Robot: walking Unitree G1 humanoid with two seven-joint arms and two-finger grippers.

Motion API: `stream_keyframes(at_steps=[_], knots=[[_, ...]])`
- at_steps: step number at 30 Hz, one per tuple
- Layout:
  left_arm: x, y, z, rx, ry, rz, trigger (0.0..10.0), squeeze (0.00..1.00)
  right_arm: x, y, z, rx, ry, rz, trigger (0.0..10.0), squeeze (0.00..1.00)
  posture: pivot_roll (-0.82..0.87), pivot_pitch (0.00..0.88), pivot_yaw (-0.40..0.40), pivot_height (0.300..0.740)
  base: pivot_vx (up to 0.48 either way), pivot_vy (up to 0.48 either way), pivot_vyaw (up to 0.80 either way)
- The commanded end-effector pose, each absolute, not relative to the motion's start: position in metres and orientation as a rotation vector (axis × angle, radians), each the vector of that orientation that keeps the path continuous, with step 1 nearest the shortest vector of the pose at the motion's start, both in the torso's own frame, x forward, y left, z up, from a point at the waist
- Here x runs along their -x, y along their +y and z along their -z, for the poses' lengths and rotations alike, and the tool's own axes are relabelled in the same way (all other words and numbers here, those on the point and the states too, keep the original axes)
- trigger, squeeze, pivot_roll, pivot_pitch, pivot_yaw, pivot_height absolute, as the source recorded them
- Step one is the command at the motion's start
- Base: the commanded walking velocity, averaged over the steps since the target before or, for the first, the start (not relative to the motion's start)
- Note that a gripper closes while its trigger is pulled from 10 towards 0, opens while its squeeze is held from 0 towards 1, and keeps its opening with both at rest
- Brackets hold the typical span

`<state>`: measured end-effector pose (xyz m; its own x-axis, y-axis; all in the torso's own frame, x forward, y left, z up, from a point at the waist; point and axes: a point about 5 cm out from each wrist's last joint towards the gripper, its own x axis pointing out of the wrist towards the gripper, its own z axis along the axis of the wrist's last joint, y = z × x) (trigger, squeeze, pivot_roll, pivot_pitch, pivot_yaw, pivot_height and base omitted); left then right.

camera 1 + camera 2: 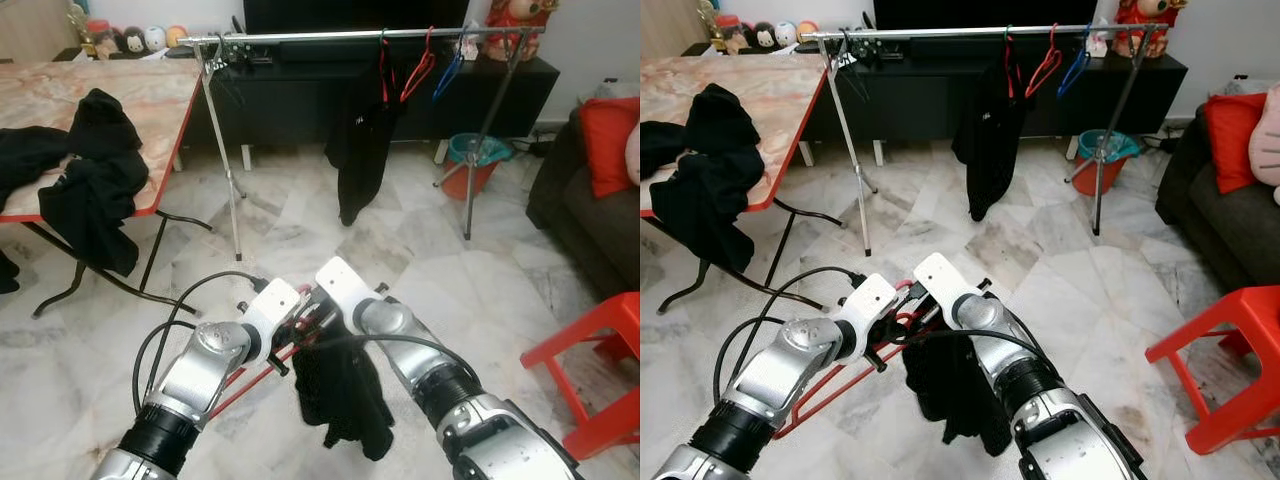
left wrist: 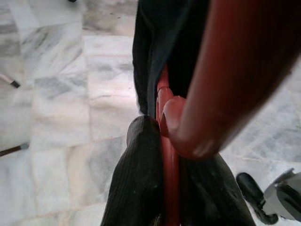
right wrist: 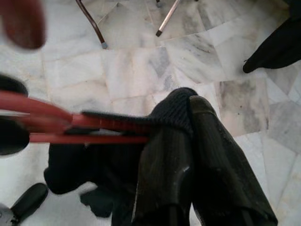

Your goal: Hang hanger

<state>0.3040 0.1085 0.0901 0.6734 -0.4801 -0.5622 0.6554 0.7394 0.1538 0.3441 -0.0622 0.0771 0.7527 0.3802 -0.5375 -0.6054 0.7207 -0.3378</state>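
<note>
Red hanger (image 1: 840, 385) under black garment (image 1: 955, 395) – grey-veined white marble floor (image 1: 1060, 270), red stool (image 1: 1220, 360)

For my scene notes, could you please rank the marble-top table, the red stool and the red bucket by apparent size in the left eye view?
1. Marble-top table
2. Red stool, cut off by the frame edge
3. Red bucket, which stands farther away, so it may look smaller than it is

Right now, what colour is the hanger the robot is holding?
Red. The hanger shows best in the right wrist view, with black clothing draped on it.
</note>
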Motion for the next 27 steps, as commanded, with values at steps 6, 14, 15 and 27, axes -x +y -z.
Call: stream_keyframes(at_steps=[6,14,15,27], knots=[[-0.318,0.105,-0.106,-0.368,0.422,0.586,10.0,0.00,-0.337,-0.048,-0.083,0.534,0.448,-0.662,10.0,0.00,0.11,0.000,-0.036,0.732,0.000,0.000,0.00],[-0.322,0.100,-0.112,-0.342,0.371,0.566,10.0,0.00,-0.327,-0.041,-0.081,0.535,0.478,-0.745,10.0,0.00,0.11,0.000,-0.037,0.732,0.000,0.000,0.00],[-0.322,0.099,-0.113,-0.339,0.365,0.565,10.0,0.00,-0.325,-0.040,-0.081,0.532,0.487,-0.752,10.0,0.00,0.11,0.000,-0.037,0.732,0.000,0.000,0.00],[-0.322,0.106,-0.100,-0.394,0.454,0.510,10.0,0.00,-0.320,-0.032,-0.096,0.481,0.488,-0.781,10.0,0.00,0.10,0.000,-0.036,0.732,0.000,0.000,0.00]])
